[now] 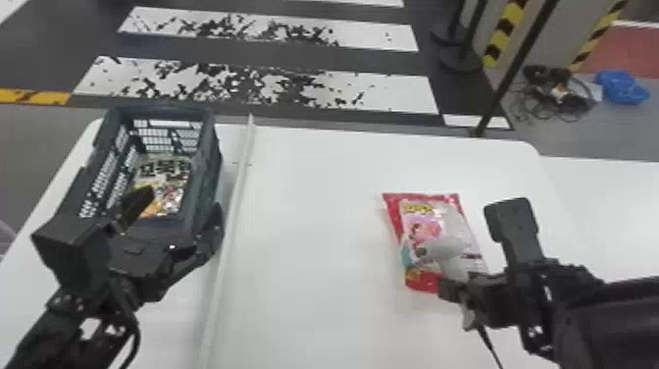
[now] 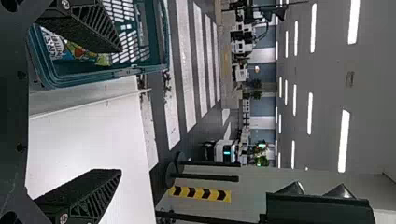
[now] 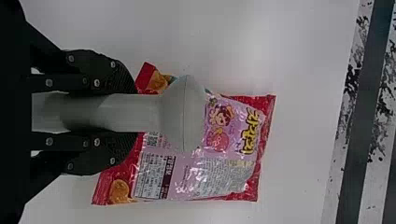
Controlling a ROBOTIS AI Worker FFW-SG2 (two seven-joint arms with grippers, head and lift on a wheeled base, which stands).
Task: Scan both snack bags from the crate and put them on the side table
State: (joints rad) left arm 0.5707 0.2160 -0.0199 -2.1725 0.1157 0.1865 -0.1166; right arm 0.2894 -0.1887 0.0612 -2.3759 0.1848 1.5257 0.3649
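Right of centre in the head view, the right gripper (image 1: 461, 290) clamps the scanner (image 1: 443, 248) over the red bag (image 1: 396, 211). At left, the left gripper (image 1: 175, 210), spread wide, empty, partly blocks the crate (image 1: 210, 147); inside lies the green bag (image 1: 171, 171). A rail (image 1: 229, 221) runs alongside.

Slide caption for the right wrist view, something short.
Black right gripper holding a grey handheld scanner over a red and pink snack bag on a white table.

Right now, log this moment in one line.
right gripper: shut on handheld scanner above red-and-pink snack bag on white table | left gripper: open at crate | second snack bag: inside crate
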